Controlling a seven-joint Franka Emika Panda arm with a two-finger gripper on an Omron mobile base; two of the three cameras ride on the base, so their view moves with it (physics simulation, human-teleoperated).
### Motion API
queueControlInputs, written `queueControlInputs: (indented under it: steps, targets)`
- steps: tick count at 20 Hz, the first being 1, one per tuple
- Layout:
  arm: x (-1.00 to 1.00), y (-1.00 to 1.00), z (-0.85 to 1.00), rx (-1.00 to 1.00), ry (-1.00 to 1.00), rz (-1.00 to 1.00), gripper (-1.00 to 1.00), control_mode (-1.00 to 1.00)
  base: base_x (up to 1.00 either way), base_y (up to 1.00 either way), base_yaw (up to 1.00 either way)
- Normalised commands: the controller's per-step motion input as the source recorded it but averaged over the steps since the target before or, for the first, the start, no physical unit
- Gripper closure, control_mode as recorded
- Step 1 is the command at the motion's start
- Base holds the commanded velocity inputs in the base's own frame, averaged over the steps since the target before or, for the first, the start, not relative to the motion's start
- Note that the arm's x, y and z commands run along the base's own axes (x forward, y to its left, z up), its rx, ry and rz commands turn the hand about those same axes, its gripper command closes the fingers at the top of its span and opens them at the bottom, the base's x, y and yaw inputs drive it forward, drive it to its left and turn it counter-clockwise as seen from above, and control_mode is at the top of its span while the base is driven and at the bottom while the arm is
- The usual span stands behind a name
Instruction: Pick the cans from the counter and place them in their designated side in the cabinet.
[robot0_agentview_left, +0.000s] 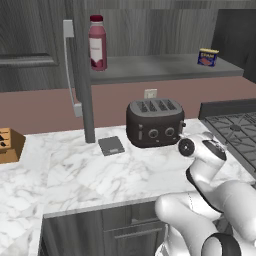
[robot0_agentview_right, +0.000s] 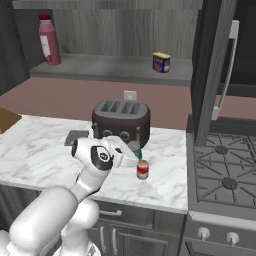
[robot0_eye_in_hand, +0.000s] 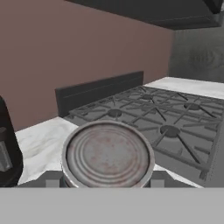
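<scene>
A can (robot0_eye_in_hand: 108, 153) with a tan, rust-flecked top sits right between my fingertips (robot0_eye_in_hand: 51, 180) in the hand view, and my gripper (robot0_eye_in_hand: 107, 183) is shut on it. In the right base view a teal sliver of this can (robot0_agentview_right: 139, 152) shows at the gripper (robot0_agentview_right: 135, 154), low over the counter (robot0_agentview_right: 40, 150) in front of the toaster. The red can with a white band (robot0_agentview_right: 143, 170) stands upright on the counter just right of the gripper, untouched. The cabinet's shelf (robot0_agentview_left: 165, 70) is above, its door (robot0_agentview_left: 82, 75) swung open.
A tall dark-red bottle (robot0_agentview_left: 97, 42) stands at the shelf's left and a blue tin (robot0_agentview_left: 207, 57) at its right. The dark toaster (robot0_agentview_left: 154, 122) is behind my hand. The stove (robot0_agentview_right: 225, 170) borders the counter on the right. A grey pad (robot0_agentview_left: 111, 145) and a knife block (robot0_agentview_left: 7, 145) lie left.
</scene>
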Motion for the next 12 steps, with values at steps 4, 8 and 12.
queueControlInputs:
  steps: [4, 8, 12]
  targets:
    - [0.01, 0.00, 0.13, 0.02, 0.00, 0.14, 1.00, -1.00, 0.00, 0.00, 0.00]
    - [0.06, 0.00, 0.12, 0.05, 0.11, 0.15, 1.00, -1.00, 0.00, 0.00, 0.00]
    - [0.08, 0.00, 0.07, 0.04, 0.31, 0.16, 1.00, -1.00, 0.00, 0.00, 0.00]
